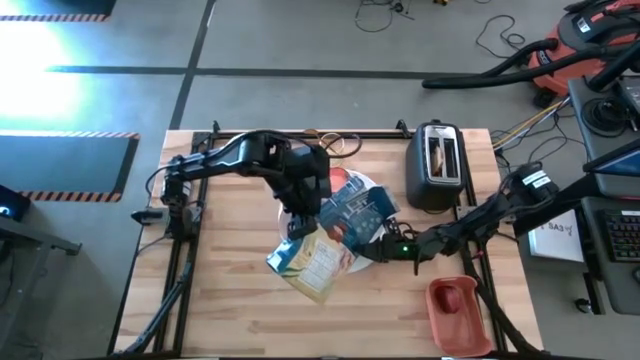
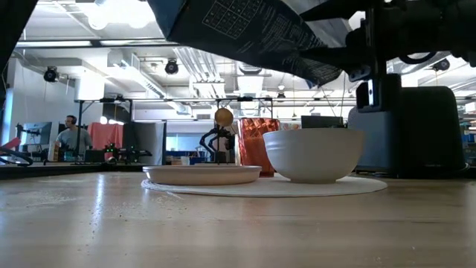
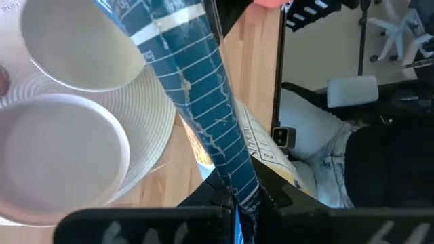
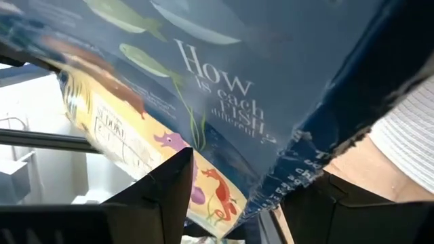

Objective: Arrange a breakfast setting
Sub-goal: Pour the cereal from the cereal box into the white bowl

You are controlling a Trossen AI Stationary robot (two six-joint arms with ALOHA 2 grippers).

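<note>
Both grippers hold a blue printed cardboard box (image 1: 352, 212) with a yellow lower part (image 1: 312, 265), lifted over the setting at the table's middle. My left gripper (image 1: 300, 226) is shut on it from the left, my right gripper (image 1: 368, 247) from the right. Under the box, a small white bowl (image 2: 312, 152) and a white plate (image 2: 201, 174) rest on a flat round ribbed white mat (image 2: 357, 186). A red cup (image 2: 256, 141) stands behind them. The bowl (image 3: 74, 47) and plate (image 3: 61, 159) also show in the left wrist view. Spoon and glass are out of view. My left gripper pinches a narrow edge of the box (image 3: 234, 177) between its two fingers; the box runs away from the fingers, edge-on, clear of the table. The exact place of contact is hidden by the gripper. My right gripper pinches a torn cardboard edge of the box (image 4: 293, 177) between its two fingers (image 4: 169, 193), coming level from the table's right. The printed blue face lies above the fingers, and the box is lifted clear over the mat.
A black toaster (image 1: 438, 165) stands at the back right, a tan slice in one slot. A red tray (image 1: 455, 310) lies at the front right corner. Bare wood lies along the front left (image 1: 230, 310). A person sits in the room beyond (image 2: 72, 138).
</note>
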